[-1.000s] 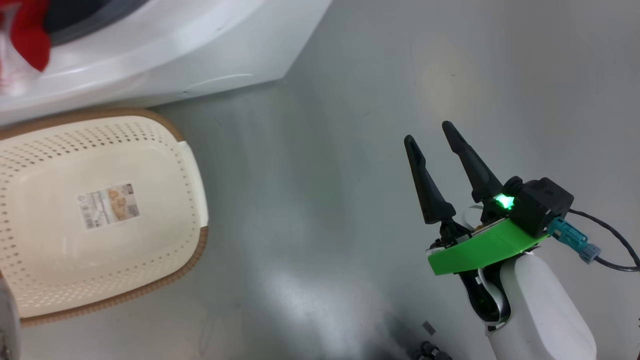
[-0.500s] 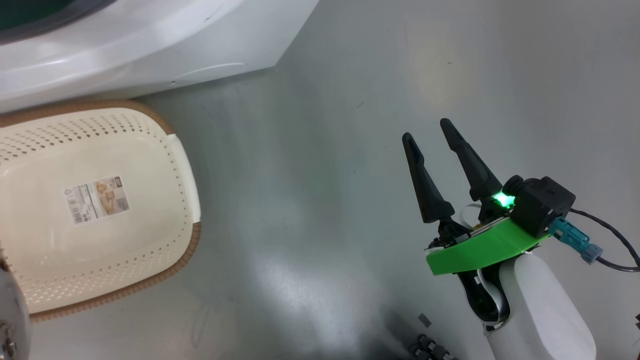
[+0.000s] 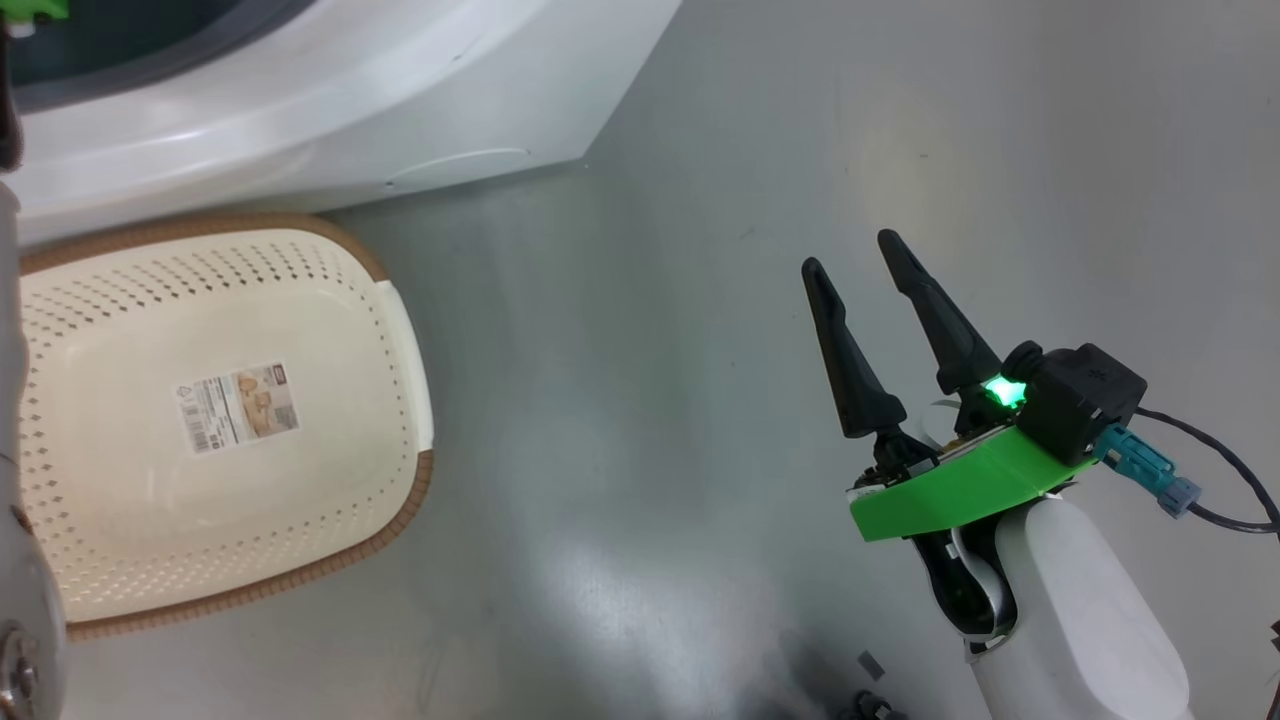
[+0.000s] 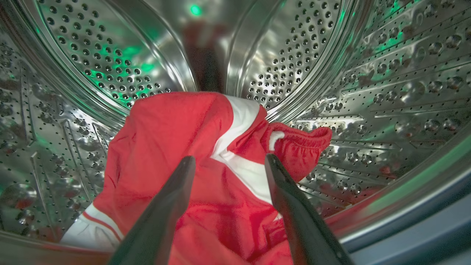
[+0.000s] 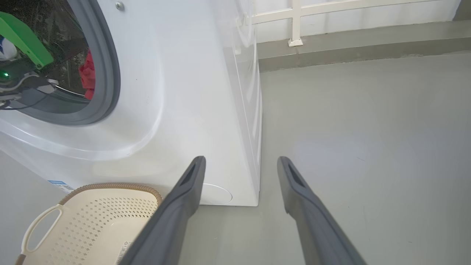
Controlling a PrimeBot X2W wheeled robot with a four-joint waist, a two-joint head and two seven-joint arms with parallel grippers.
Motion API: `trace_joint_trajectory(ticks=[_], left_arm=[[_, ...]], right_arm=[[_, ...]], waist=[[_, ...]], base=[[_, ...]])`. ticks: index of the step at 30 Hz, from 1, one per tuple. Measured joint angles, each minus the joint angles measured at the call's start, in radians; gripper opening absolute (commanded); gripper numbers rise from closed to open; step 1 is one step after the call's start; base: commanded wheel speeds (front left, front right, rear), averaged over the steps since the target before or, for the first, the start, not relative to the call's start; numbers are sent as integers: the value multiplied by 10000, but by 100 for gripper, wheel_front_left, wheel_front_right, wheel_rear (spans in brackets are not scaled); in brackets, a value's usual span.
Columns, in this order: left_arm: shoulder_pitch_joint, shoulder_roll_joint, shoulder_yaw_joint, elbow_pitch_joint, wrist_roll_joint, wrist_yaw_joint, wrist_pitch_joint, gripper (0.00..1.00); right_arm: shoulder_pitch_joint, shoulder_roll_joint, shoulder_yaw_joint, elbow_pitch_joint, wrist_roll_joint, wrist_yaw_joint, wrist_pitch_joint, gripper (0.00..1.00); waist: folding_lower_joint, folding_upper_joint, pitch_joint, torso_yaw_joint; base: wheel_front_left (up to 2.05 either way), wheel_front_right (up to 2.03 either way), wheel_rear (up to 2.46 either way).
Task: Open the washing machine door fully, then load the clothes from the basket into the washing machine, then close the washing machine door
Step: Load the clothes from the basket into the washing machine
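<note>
Basket (image 3: 395,515) comes first for you, at nine o'clock of the head view: one cream perforated tub with a brown rim, standing on the grey floor (image 3: 650,350), its bare bottom showing one paper label (image 3: 240,407). Just past its far rim, at eleven o'clock, you have one washing machine (image 3: 400,90), white and boxy; whether the two touch you cannot tell. In the right wrist view one round flap (image 5: 217,194) sits low on its front, and one grey gasket (image 5: 110,73) rings the opening at ten o'clock, with a patch of red inside and the left arm's green wrist piece (image 5: 22,40) reaching in. Look along the left gripper (image 4: 229,158): its two dark fingers stand spread, pinching nothing, inside the steel drum (image 4: 386,73). The clothes (image 4: 173,140) lie there as one red heap with white stripes, from six o'clock up to the centre of that view, beyond the fingertips; you cannot count the garments in it, nor tell whether the fingers touch the cloth. Farthest right, at four o'clock of the head view, the right gripper (image 3: 849,252) hangs over bare floor, well apart from basket and machine. Its two fingers are spread with nothing between them, and one green light (image 3: 1003,392) glows at their base.
</note>
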Motion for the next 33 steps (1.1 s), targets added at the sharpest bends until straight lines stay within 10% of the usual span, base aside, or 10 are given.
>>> trace_joint_trajectory(ticks=[33], left_arm=[[6078,-585,-314,-4234,-1049,-69,-42,100]], right_arm=[[538,-412,-230,708,-50,0,0,100]], waist=[[0,0,-3164,1347]], base=[[0,0,0]])
